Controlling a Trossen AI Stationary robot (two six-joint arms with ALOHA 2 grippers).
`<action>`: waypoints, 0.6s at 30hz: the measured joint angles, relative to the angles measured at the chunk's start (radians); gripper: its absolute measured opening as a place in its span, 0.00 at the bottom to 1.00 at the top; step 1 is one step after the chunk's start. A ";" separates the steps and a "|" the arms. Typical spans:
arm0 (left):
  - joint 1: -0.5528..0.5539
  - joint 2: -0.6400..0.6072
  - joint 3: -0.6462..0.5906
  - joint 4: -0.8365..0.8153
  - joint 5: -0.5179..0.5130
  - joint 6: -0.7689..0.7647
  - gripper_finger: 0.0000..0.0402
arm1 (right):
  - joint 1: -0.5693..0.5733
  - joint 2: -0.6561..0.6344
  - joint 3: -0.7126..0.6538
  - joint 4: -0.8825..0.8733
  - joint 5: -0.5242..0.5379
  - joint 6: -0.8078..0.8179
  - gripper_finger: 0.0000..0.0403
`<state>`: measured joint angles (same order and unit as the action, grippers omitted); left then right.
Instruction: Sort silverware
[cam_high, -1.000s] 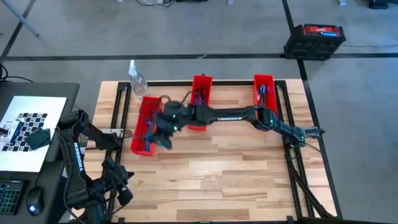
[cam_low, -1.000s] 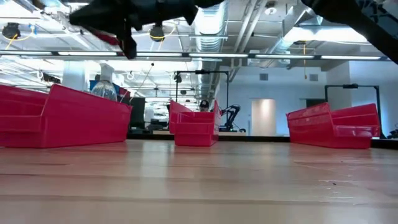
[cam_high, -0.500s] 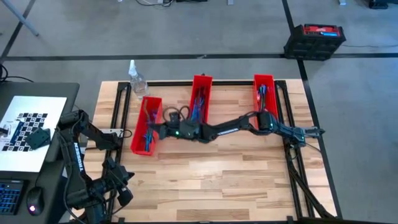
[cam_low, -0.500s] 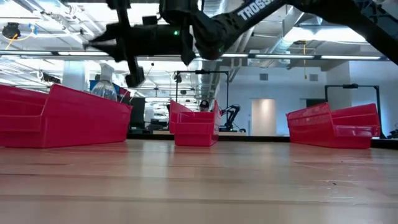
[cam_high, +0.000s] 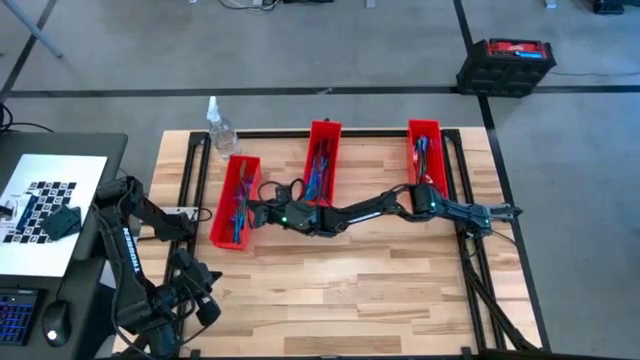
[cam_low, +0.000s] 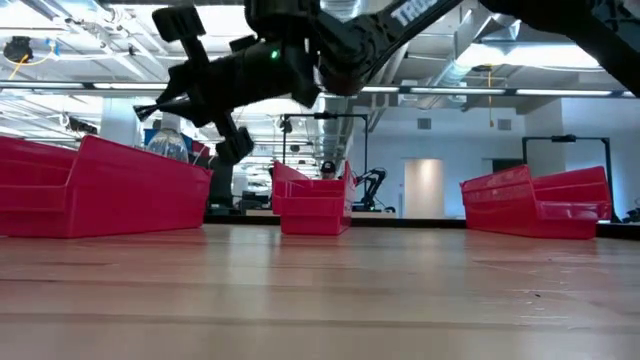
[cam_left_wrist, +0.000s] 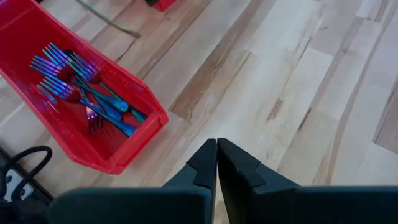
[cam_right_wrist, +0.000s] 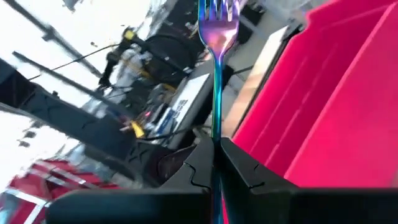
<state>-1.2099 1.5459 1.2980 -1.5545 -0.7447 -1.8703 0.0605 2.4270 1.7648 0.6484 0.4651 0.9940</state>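
Three long red bins stand in a row at the far side of the table: left (cam_high: 236, 200), middle (cam_high: 322, 160) and right (cam_high: 424, 150), each with iridescent silverware lying in it. The left bin (cam_left_wrist: 37, 37) holds several forks (cam_left_wrist: 81, 93). My right gripper (cam_high: 247, 212) reaches across the table to the left bin's right wall and is shut on a fork (cam_right_wrist: 217, 37). In the low view the right gripper (cam_low: 190, 90) hangs above the table. My left gripper (cam_left_wrist: 216, 144) is shut with nothing in it and waits near the table's near left corner (cam_high: 205, 305). My right gripper pinches the fork's slim handle (cam_right_wrist: 216, 127) between its two fingers. The fork lies along the fingers and sticks out past their tips, tines (cam_right_wrist: 219, 9) foremost. The fingers come from the table's right side, slanting a little downward. The fork is lifted clear of table and bin.
A clear plastic bottle (cam_high: 220, 125) stands at the far left corner behind the left bin. A black frame (cam_high: 470, 250) runs along the table's sides. Bare wood (cam_high: 350, 280) fills the near half of the table.
My right gripper has come down by the left bin's right wall and tipped its fingers downward toward the table's left, still shut on the fork. The right arm has sagged lower across the table's middle.
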 joint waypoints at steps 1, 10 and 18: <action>0.001 0.000 0.000 0.000 -0.001 0.000 0.00 | -0.003 0.018 0.015 0.020 -0.022 0.000 0.00; 0.001 0.000 0.000 0.008 -0.001 -0.005 0.00 | -0.010 0.101 0.120 0.025 -0.028 0.079 0.00; 0.001 0.000 0.000 0.005 -0.001 -0.007 0.00 | -0.026 0.100 0.123 -0.002 0.008 0.117 0.01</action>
<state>-1.2091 1.5463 1.2980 -1.5496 -0.7456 -1.8774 0.0347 2.5271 1.8877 0.6465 0.4733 1.1109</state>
